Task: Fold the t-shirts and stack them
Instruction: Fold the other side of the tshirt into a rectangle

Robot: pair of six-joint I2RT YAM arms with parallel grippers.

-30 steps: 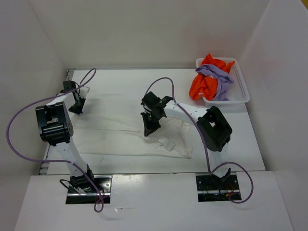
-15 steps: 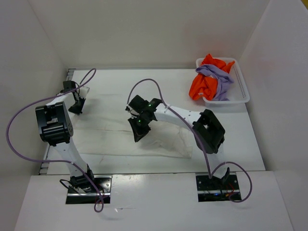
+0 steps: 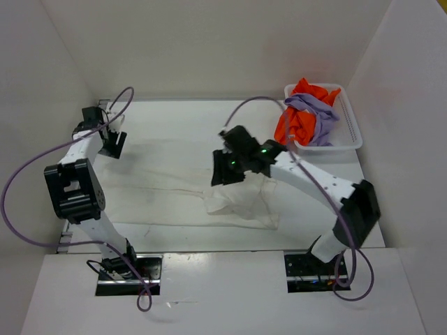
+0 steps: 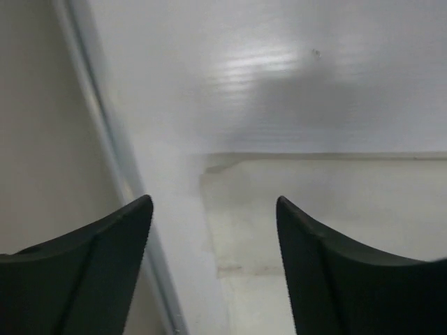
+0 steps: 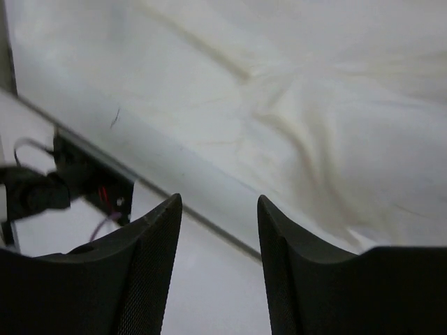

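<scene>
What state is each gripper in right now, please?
Left gripper: open, holding nothing.
Right gripper: open, holding nothing, over the white t-shirt.

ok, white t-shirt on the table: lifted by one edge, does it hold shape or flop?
Probably flops: the white t-shirt lies flat with soft wrinkles and a bunched fold near the right pincer. Looks thin and light, so one pinch should raise it, the rest trailing. A push would likely ruck it, not slide it.
</scene>
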